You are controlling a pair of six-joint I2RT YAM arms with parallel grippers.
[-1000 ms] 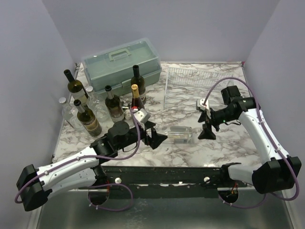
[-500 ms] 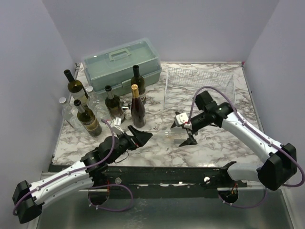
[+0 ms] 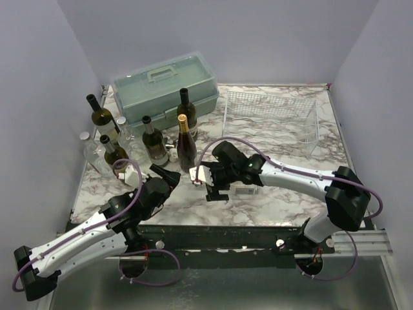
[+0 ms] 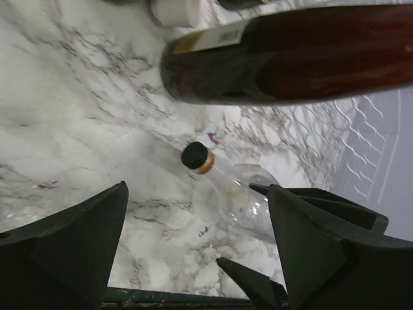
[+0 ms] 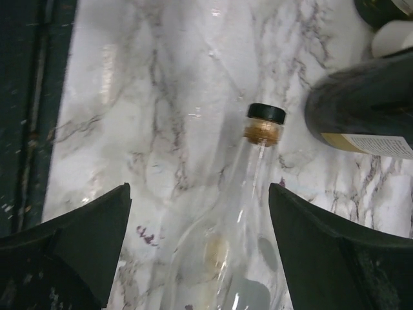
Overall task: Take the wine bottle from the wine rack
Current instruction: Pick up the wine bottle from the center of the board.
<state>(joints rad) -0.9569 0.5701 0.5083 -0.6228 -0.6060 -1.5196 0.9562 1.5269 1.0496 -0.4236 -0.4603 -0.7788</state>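
Observation:
A clear glass wine bottle (image 3: 245, 190) with a black cap (image 5: 266, 114) lies on its side on the marble table, apart from the white wire wine rack (image 3: 271, 119) at the back right, which holds no bottle. My right gripper (image 3: 211, 189) hangs open over the bottle, its fingers astride the neck and shoulder (image 5: 199, 186) without touching the glass. My left gripper (image 3: 166, 175) is open too, left of the cap. In the left wrist view (image 4: 197, 187) the bottle (image 4: 239, 197) lies ahead of its fingertips, cap away from them.
A dark gold-topped bottle (image 3: 186, 145) stands just behind both grippers. More dark bottles (image 3: 155, 139) and clear jars (image 3: 90, 152) crowd the back left. A grey-green toolbox (image 3: 164, 87) sits behind them. The table's near edge (image 3: 213, 223) runs close below the grippers.
My right arm has swung left from the table's right side to above the lying bottle. My left arm has drawn back from the bottle towards the left.

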